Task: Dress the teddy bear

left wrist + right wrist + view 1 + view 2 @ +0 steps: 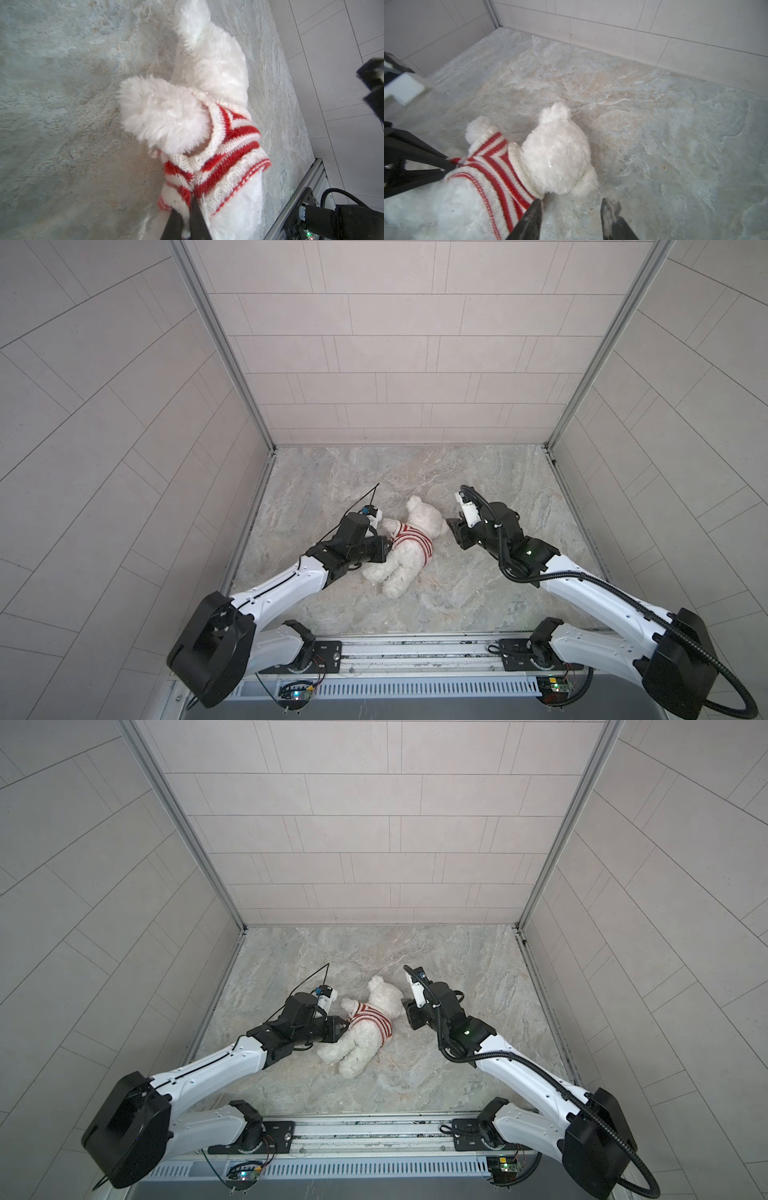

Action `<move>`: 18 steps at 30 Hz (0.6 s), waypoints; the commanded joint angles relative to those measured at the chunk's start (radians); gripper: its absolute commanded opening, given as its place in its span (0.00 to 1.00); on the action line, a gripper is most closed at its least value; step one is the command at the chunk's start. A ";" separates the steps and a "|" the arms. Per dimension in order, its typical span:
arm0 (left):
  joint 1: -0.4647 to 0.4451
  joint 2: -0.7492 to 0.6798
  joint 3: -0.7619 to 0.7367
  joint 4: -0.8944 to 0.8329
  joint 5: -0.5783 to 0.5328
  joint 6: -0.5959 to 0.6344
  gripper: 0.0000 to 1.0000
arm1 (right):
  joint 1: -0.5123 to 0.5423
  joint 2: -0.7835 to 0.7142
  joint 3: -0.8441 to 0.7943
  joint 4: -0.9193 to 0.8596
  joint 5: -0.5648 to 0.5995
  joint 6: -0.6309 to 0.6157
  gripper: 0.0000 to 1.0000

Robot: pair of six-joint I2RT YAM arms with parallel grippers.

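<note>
Left claw (186,205) pinches the sweater (226,153); teddy bear (422,519) lies beside right claw (572,201).

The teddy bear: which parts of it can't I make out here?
- Face: the teddy bear lies turned away; no view shows eyes or nose.
- Legs: cut off by the frame edge in both wrist views.
- Left hand: its tips are buried in the sweater hem, left wrist view; fur pinched too, unclear.

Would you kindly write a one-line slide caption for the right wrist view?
Right gripper open beside the fluffy white plush teddy bear; left gripper pinches its red-and-white striped knit sweater.
</note>
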 commanded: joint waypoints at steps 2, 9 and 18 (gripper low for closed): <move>0.004 0.006 0.003 0.010 -0.013 0.007 0.13 | -0.036 0.083 0.024 0.003 -0.099 0.005 0.57; 0.004 -0.048 0.009 -0.041 -0.073 0.013 0.26 | -0.044 0.280 0.159 0.004 -0.112 -0.058 0.56; 0.001 -0.161 0.021 -0.143 -0.133 0.034 0.43 | -0.056 0.429 0.294 -0.011 -0.196 -0.068 0.59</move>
